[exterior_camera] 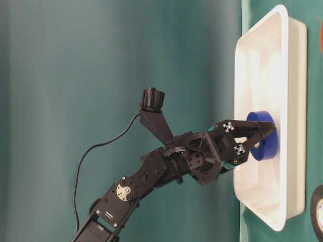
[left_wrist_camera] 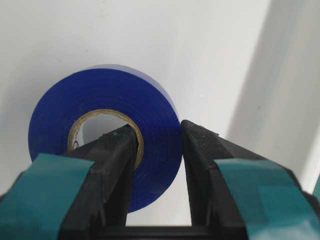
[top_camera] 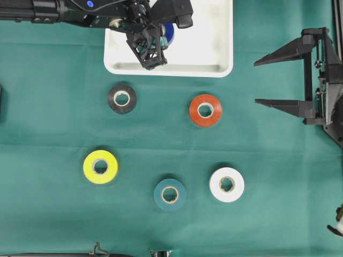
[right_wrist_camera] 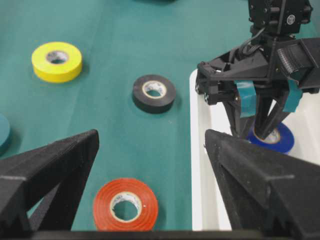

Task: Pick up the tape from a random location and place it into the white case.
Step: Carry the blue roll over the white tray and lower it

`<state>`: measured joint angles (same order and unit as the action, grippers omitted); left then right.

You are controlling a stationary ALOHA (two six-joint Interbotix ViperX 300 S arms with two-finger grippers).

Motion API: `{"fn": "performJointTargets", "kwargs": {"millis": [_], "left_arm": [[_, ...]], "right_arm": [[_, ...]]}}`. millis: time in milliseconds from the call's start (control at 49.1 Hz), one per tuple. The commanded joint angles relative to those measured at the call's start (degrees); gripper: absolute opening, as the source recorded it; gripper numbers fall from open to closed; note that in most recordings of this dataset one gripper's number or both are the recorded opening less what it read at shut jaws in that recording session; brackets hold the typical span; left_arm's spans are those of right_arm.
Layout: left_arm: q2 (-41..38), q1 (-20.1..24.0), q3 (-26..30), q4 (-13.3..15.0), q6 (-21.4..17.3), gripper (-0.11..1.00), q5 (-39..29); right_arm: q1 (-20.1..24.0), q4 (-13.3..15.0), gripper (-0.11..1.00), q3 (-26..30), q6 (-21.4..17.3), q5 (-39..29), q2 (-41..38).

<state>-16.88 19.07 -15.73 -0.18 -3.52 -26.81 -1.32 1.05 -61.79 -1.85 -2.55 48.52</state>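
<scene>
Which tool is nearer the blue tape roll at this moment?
Left. The left tool is clamped on the blue tape roll, one finger through its core, over the white case. The right tool sits open, off to the case's right.

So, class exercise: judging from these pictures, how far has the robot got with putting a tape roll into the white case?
Done: the blue tape roll has been lifted and carried over the white case. In hand: the left gripper is shut on its wall, one finger through the core, holding it low inside the case. Left: opening the jaws to release it and pulling the arm away. The right gripper waits open at the side.
</scene>
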Motion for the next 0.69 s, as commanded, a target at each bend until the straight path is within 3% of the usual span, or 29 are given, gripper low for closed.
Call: {"fn": "performJointTargets", "kwargs": {"millis": [0,204,468,529,672], "left_arm": [[1.1,-0.4,1.3,0.1,-0.1,0.23,0.4],[1.1,-0.4,1.5,0.1,0.1,0.25,0.7],[1.3,-0.4,1.5,0.1,-0.3,0.94,1.2],[1.4,-0.4,1.5,0.1,-0.2,1.00,1.2],[1.4,-0.3,1.5,0.1,-0.2,0.99,1.1]], "right_arm": [[-0.1,0.1,0.92,1.4,0.0,0.4,-0.2],[-0.1,0.0,0.92,1.3,0.0,0.4,-0.2],[-0.1,0.1,0.92,1.4,0.0,0.4,-0.2],[-0.1,0.0,0.92,1.3,0.0,0.3,-0.2],[-0.1,0.1,0.92,1.4,0.0,0.3,-0.2]]}}
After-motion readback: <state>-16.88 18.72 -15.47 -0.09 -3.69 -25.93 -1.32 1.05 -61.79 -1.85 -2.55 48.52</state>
